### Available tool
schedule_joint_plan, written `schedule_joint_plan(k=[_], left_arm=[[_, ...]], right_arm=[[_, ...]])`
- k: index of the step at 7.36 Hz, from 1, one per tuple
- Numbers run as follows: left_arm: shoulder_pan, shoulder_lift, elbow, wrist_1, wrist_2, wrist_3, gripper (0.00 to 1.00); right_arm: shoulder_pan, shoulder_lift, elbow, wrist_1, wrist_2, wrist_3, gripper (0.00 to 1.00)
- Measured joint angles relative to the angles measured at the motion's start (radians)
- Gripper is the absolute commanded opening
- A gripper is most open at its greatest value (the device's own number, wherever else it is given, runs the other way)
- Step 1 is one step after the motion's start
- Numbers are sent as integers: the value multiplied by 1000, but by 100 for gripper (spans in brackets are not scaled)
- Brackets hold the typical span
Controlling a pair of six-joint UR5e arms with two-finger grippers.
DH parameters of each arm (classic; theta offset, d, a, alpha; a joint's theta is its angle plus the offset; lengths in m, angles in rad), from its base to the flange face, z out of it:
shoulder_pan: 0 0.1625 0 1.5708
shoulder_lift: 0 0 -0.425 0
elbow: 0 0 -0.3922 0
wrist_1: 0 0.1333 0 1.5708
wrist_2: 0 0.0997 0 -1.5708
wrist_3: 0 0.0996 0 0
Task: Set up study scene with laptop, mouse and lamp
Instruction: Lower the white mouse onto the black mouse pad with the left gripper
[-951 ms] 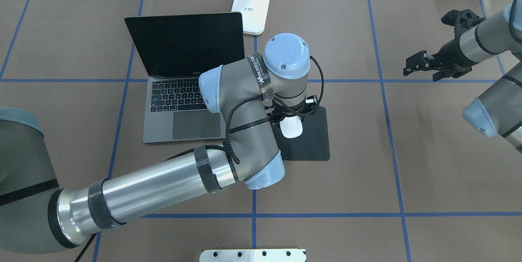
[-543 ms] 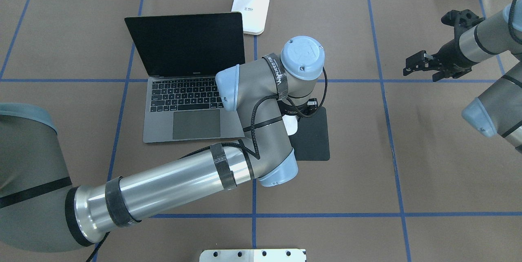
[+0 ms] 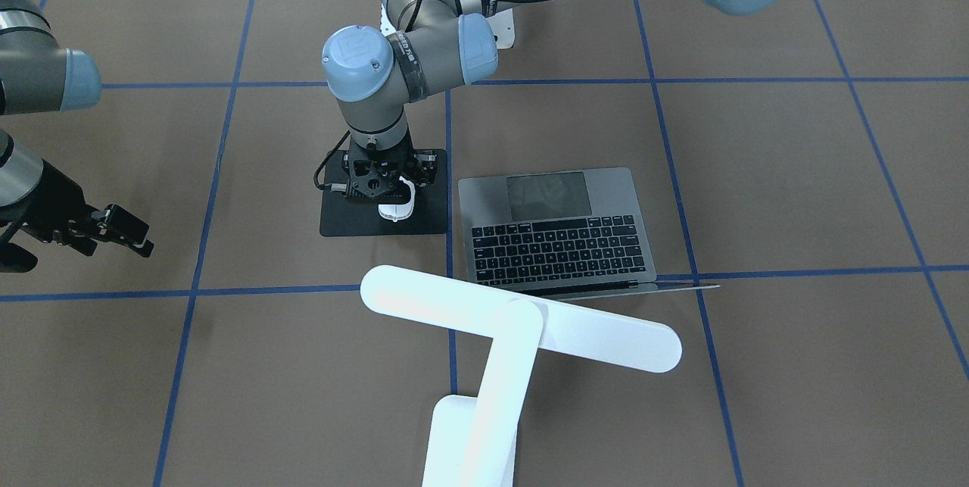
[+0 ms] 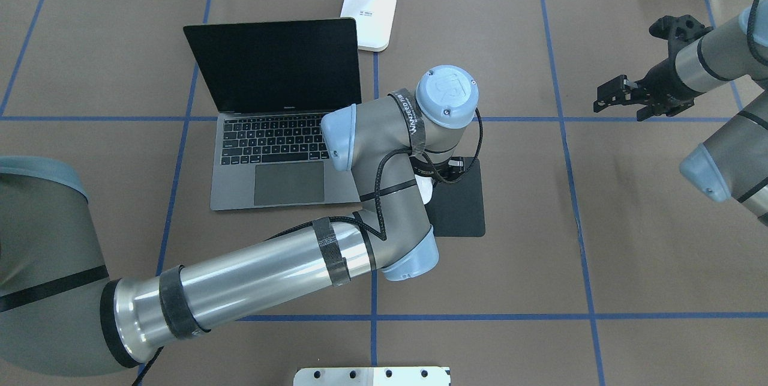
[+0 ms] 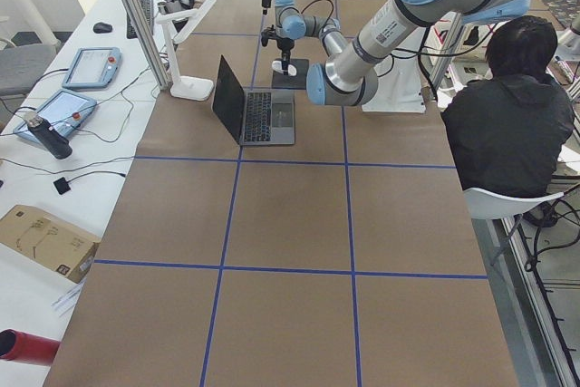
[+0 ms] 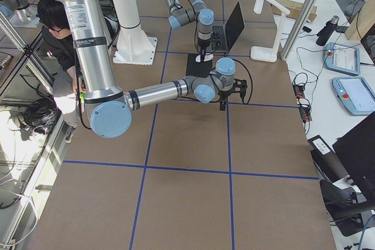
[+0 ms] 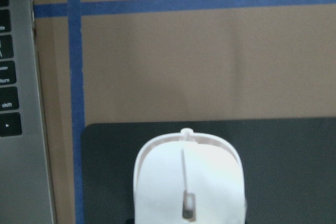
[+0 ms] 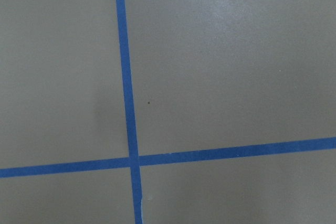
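The grey laptop (image 4: 276, 152) stands open with a dark screen, left of a black square pad (image 4: 462, 206). The white mouse (image 3: 397, 208) is over the pad. My left gripper (image 3: 392, 198) points straight down onto it and looks shut on the mouse (image 7: 189, 182). The fingers are hidden in the left wrist view. From overhead the arm hides most of the mouse (image 4: 426, 191). The white lamp (image 3: 522, 316) stands behind the laptop, base (image 4: 369, 17) on the table. My right gripper (image 4: 603, 95) hangs open and empty far to the right.
Blue tape lines (image 8: 128, 103) divide the brown table into squares. A white bolted pedestal (image 4: 372, 376) sits at the near edge. A seated person (image 5: 507, 106) is beside the robot's base. Tablets and cables (image 5: 68, 106) lie on the side bench.
My left arm's wrist and elbow have swung to the right and a little toward the robot. The mouse stays at about the same spot over the pad. My right arm has not moved.
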Motion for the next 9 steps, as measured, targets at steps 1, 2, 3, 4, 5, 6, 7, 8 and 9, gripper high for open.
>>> schedule_joint_plan(k=[1, 2, 3, 4, 5, 6, 7, 8, 9], left_arm=[[3, 1, 0, 0, 0, 35, 27], [8, 2, 0, 1, -1, 59, 28], [15, 2, -2, 9, -2, 69, 29], [22, 3, -6, 24, -2, 72, 30], [29, 4, -11, 36, -3, 71, 38], [36, 4, -13, 41, -3, 68, 54], [40, 4, -13, 43, -3, 66, 69], [43, 5, -13, 44, -3, 66, 95], [46, 6, -12, 43, -2, 66, 99]], right_arm=[[0, 0, -3, -1, 0, 0, 100], [0, 0, -5, -4, 0, 0, 100], [0, 0, -6, -11, 0, 0, 100], [0, 1, -6, -15, 0, 0, 100], [0, 0, -7, -17, 0, 0, 100], [0, 0, -8, -18, 0, 0, 100], [0, 0, -10, -19, 0, 0, 100], [-1, 1, -11, -22, 0, 0, 100], [-1, 2, -14, -23, 0, 0, 100]])
